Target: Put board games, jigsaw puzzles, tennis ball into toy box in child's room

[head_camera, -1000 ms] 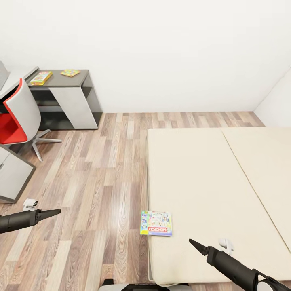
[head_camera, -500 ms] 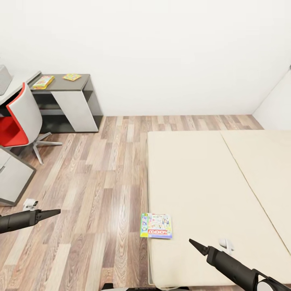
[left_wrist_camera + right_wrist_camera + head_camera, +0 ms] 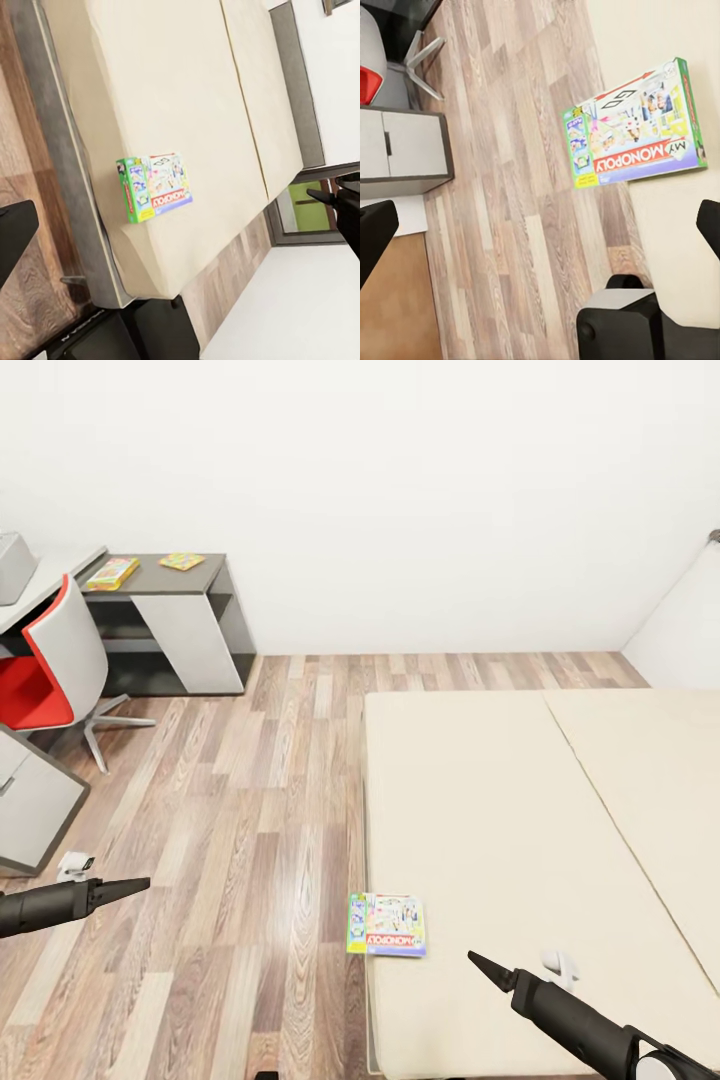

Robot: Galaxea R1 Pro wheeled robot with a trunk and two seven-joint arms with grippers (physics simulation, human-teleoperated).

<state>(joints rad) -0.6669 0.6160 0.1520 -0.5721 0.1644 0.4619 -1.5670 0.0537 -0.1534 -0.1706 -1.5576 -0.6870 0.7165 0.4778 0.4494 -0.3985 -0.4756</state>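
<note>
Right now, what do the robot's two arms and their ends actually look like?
In the head view, both arms are smooth, matt black tubes. The left gripper and the right gripper each taper to a thin, pointed black tip, like a beak. A small white fitting sits beside each arm. No cables or markings show. The jaws stand open.

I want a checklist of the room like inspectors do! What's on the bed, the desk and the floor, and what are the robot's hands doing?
Surface: beige bed, wood-plank floor.
Job's things: Monopoly box overhangs the bed's edge; game box and puzzle on the dark desk wing; grey toy box on the desk.
Clutter: red chair.
Grippers: left gripper and right gripper hold nothing.
Cables: nothing seen.
Surroundings: white walls.
</note>
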